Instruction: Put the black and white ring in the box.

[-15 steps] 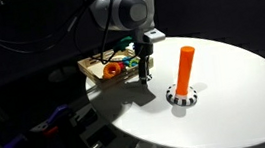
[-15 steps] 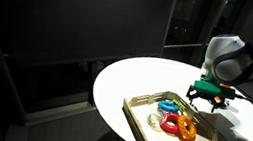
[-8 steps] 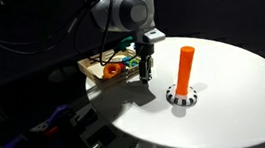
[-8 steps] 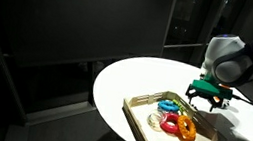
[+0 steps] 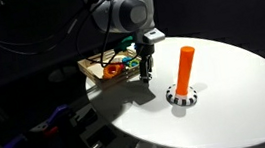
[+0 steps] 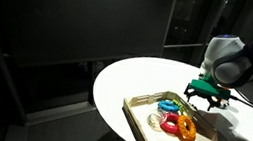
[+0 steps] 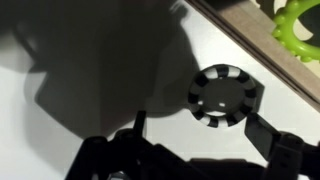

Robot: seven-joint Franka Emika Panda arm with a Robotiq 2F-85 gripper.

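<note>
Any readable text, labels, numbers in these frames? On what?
None readable.
No print, label or number shows on the shallow light-wood box, the small black and white segmented ring or the upright orange peg with its checkered base; the views are dark and coarse.

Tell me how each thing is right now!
black and white ring: lying flat on the table, outside the box, not held.
box: sitting on the table with coloured rings inside.
green ring: lying in the box.
orange peg: standing upright, no ring on its shaft.
end effector: open, low over the black and white ring, holding nothing.
</note>
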